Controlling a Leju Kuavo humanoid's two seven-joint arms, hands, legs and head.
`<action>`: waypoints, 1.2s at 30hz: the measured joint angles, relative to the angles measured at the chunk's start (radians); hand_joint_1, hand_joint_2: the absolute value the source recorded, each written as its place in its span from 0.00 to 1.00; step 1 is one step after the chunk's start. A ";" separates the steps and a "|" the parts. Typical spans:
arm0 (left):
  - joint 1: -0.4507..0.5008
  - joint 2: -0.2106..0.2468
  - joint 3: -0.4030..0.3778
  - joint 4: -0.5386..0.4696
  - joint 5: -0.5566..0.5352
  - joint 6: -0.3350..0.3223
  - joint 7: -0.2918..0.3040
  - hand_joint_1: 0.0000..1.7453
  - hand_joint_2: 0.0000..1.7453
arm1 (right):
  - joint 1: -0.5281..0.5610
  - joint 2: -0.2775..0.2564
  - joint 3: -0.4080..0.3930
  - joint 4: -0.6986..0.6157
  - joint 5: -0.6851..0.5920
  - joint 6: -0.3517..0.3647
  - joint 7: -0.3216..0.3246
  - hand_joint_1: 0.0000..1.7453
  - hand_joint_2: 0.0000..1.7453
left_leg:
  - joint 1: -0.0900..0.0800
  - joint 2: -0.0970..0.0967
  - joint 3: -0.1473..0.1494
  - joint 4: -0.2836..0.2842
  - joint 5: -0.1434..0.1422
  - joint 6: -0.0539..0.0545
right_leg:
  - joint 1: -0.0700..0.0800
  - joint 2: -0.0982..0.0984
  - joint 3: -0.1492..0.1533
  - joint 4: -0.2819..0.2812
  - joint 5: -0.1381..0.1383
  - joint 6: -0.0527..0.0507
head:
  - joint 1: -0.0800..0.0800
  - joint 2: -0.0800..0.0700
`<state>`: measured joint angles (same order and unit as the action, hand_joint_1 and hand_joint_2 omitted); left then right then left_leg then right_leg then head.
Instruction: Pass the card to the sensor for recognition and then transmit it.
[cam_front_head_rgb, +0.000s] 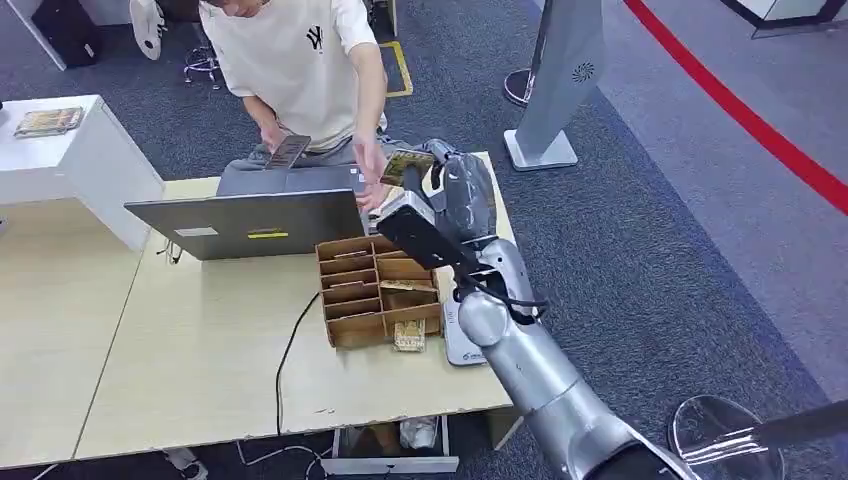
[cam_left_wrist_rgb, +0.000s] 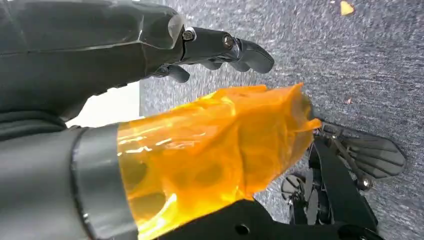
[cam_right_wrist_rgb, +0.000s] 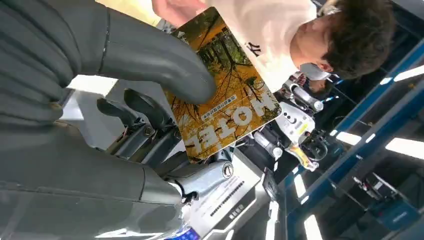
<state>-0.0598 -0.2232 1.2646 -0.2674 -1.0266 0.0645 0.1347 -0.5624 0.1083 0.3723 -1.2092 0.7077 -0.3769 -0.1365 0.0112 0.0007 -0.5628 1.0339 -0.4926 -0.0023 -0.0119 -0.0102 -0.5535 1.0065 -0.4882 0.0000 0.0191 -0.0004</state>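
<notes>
- Your right hand (cam_front_head_rgb: 437, 178) is raised over the far right of the table (cam_front_head_rgb: 200, 370), thumb and fingers (cam_right_wrist_rgb: 150, 107) pinching the card (cam_right_wrist_rgb: 225, 95).
- The card (cam_front_head_rgb: 405, 163) sits just beside the person's hand (cam_front_head_rgb: 370, 170), which reaches toward it, beyond the laptop (cam_front_head_rgb: 250, 222).
- This looks like the handover step; the sensor (cam_front_head_rgb: 462, 340) lies nearer you, right of the cardboard organiser (cam_front_head_rgb: 375, 290).
- Next, hold steady and release only once the person grips the card.
- Your left hand (cam_left_wrist_rgb: 220, 50) hangs over the floor, fingers curled, holding nothing.
</notes>
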 joint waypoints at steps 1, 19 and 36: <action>0.000 0.002 -0.004 0.001 -0.004 -0.001 0.000 0.00 0.00 | -0.016 0.000 0.003 0.024 0.011 0.000 0.004 1.00 1.00 | 0.000 0.000 0.000 0.000 0.000 0.000 | 0.000 0.000 0.000 0.000 0.000 0.000 | 0.000 0.000; -0.001 0.026 -0.051 0.008 -0.039 -0.020 0.010 0.00 0.00 | -0.303 0.011 0.064 0.456 0.224 -0.004 0.109 1.00 1.00 | 0.000 0.000 -0.001 0.000 0.000 0.000 | 0.000 0.000 -0.001 0.000 0.001 0.000 | 0.000 0.000; -0.001 0.029 -0.058 0.008 -0.045 -0.022 0.015 0.00 0.00 | -0.339 0.036 0.126 0.599 0.350 -0.007 0.145 0.77 1.00 | 0.000 0.000 -0.001 0.000 0.000 0.000 | 0.000 0.000 -0.001 0.000 0.001 0.000 | 0.000 0.000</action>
<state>-0.0610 -0.1942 1.2066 -0.2598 -1.0716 0.0420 0.1499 -0.9011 0.1446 0.4986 -0.6100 1.0574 -0.3841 0.0080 0.0112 0.0007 -0.5643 1.0342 -0.4924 -0.0023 -0.0119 -0.0103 -0.5548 1.0065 -0.4873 -0.0005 0.0195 -0.0004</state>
